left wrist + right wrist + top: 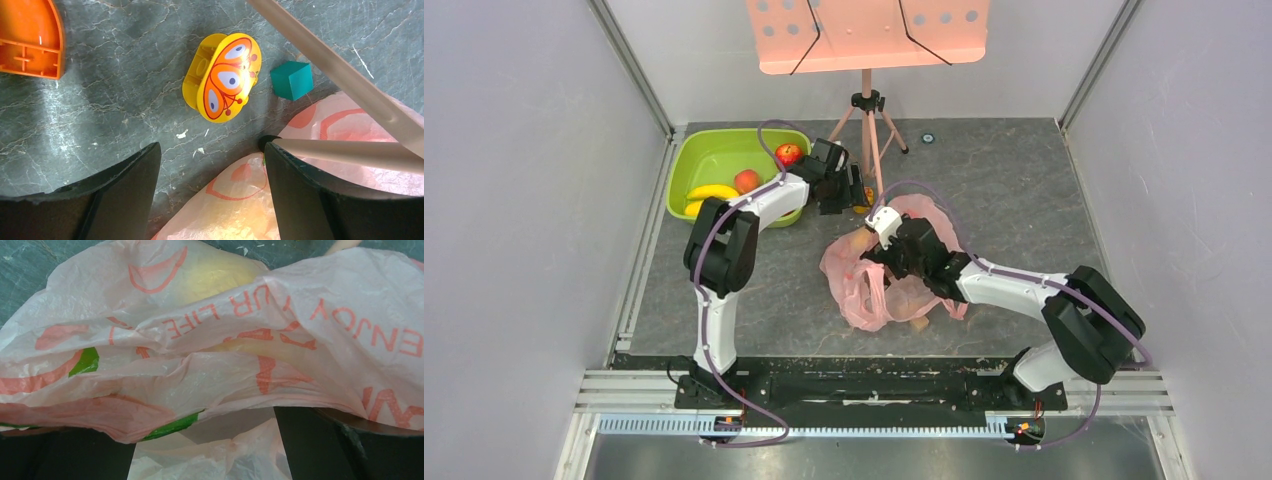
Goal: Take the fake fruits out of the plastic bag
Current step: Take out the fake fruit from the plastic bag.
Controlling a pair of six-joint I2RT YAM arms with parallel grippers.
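The right gripper (204, 440), jaws spread wide, grips nothing but has the plastic bag (860, 290) at centre frame draped over its fingers, while the left gripper (211, 148), wide and empty, hovers above the bag's upper edge beside a butterfly block (223, 76), with fake fruits (746, 180) in the green basin (692, 158) upper left.

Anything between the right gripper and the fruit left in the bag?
Yes: the film of the plastic bag. A crumpled layer lies over the yellow fruit, which shows only as a blur through it, ahead of the open right gripper.
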